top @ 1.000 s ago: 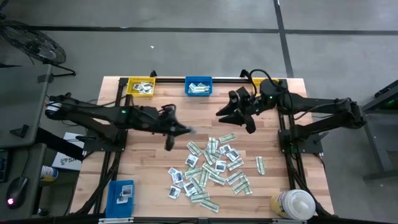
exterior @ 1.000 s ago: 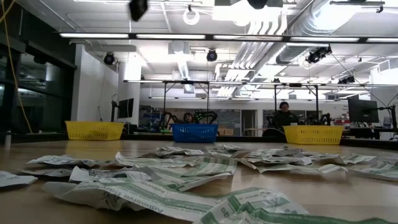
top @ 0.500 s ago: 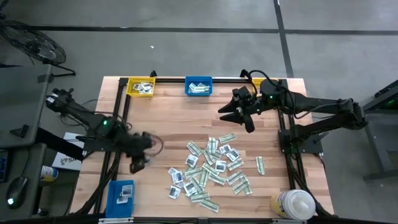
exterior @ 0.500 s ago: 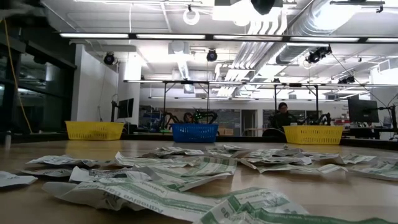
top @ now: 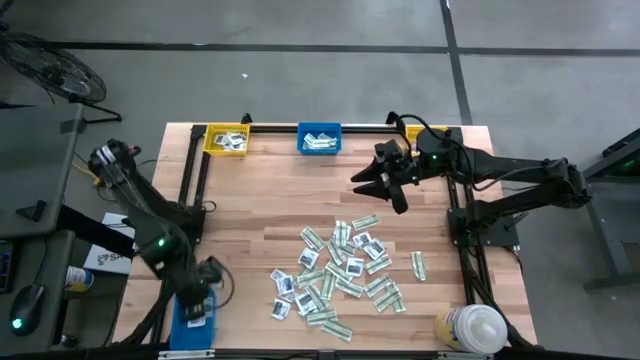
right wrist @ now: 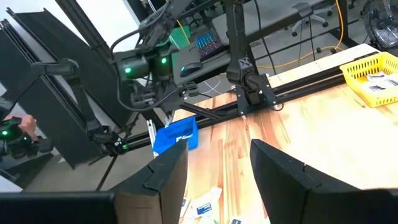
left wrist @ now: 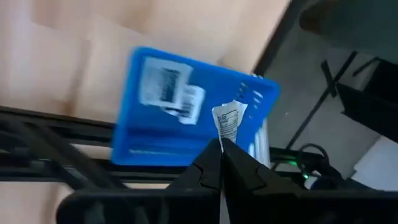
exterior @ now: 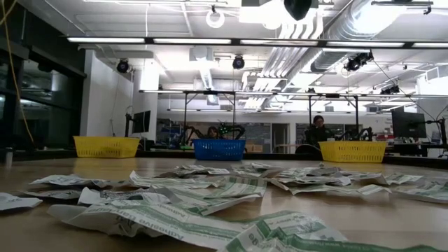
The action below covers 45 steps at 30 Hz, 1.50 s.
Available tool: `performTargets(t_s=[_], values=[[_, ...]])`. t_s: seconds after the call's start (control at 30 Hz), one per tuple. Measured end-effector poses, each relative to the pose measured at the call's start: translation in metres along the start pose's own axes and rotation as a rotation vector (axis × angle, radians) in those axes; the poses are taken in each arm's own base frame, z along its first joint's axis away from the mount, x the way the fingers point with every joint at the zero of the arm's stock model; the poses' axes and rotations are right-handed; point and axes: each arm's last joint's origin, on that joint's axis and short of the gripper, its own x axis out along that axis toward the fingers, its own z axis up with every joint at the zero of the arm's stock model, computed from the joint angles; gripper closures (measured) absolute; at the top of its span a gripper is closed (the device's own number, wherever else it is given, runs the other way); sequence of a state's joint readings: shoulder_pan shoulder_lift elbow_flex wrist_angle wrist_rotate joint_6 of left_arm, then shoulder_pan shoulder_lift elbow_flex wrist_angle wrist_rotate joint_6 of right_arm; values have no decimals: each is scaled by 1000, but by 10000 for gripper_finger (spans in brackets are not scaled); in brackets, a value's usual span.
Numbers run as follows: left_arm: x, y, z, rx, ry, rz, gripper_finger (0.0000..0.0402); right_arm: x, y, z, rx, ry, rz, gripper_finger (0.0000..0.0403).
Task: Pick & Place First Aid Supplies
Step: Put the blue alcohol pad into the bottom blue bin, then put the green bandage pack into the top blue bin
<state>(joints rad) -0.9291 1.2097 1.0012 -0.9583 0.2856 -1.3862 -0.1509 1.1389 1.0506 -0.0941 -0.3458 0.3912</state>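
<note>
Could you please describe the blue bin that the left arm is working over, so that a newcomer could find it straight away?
Start at the wooden table and go to its near left corner, across from the white-capped bottle. The blue bin sits there, under the left gripper, which is shut on a small white packet. Unlike the other blue bin at the far edge, it stands alone, away from the yellow bin.
</note>
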Motion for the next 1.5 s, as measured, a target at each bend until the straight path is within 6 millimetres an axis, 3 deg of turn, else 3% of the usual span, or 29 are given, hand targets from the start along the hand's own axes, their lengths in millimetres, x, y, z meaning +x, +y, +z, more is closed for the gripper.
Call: performTargets(t_s=[0.27, 0.53, 0.83, 1.23, 1.37, 1.5], values=[[34, -18, -13, -39, -10, 27, 401, 0, 0, 0, -17, 1, 0, 233], [65, -22, -6, -92, 13, 133, 401, 0, 0, 0, -33, 3, 0, 233], [86, -21, -1, -162, 11, 212, 394, 0, -1, -4, -37, 44, -12, 233], [85, -18, -4, -215, 108, 246, 304, -1, -4, -12, -33, 120, -38, 233], [73, -14, -8, -282, 122, 249, 299, -1, -6, -16, -25, 159, -53, 233], [52, -7, -10, -341, -18, 239, 303, -2, -8, -19, -18, 180, -101, 233]])
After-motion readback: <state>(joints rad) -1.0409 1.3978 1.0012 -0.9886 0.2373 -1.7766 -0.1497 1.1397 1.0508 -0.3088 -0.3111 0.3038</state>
